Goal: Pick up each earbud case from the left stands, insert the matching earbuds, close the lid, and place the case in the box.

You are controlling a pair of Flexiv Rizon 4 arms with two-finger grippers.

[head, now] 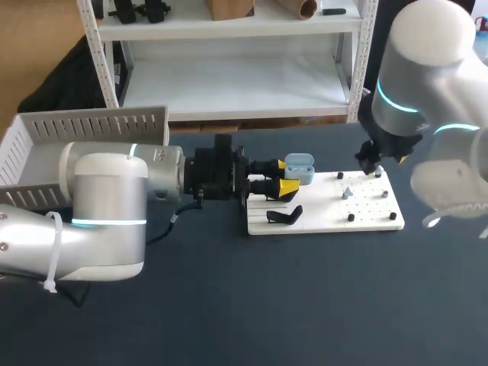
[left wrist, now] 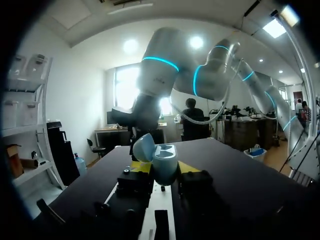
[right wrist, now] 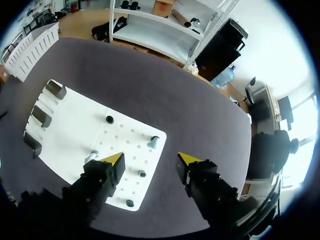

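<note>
Pale-blue plastic marks the earbud case (head: 299, 169) in the head view. Its lid is raised, and it sits at the yellow tips of the left gripper (head: 285, 175), which reaches in level over the left end of the white board (head: 320, 219). A black stand (head: 284, 216) on that end of the board is bare. The right gripper (head: 371, 164) hangs over the board's far right corner. The white box (head: 46, 141) sits well to the left of the board, behind the left arm.

In the left wrist view the left gripper (left wrist: 164, 171) pinches the case (left wrist: 164, 164) from both sides and holds it up off the board (left wrist: 150, 222). The lid is tipped back, and I see no earbuds in the case.

In the right wrist view the right gripper (right wrist: 150, 160) has its fingers spread wide with nothing between them, above the peg end of the board (right wrist: 70, 135). A small pale piece, likely an earbud (right wrist: 154, 141), stands on the board just ahead of the fingers. The three dark stands (right wrist: 41, 116) line the board's opposite end.

By my reading the case is picked up and opened, so inserting the earbuds is the step in hand. The next move likely calls for the right gripper to drop over an earbud, close on it, and carry it to the case. The left arm would hold the case level meanwhile.
</note>
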